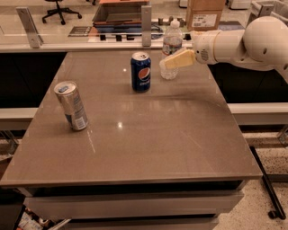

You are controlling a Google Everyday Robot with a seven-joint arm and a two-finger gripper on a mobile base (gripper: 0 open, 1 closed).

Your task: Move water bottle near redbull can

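The water bottle (pixel 171 41), clear ribbed plastic with a white cap, stands upright at the far side of the table. My gripper (pixel 170 61) reaches in from the right on a white arm (pixel 243 42) and sits at the bottle's lower half, overlapping it. The redbull can (pixel 72 105), slim and silver with blue patches, stands at the table's left side, far from the bottle.
A dark-blue Pepsi can (pixel 141 72) stands just left of the bottle. The brown table (pixel 148 134) has a glass divider and posts (pixel 146 20) behind its far edge. A cardboard box (pixel 204 13) sits beyond.
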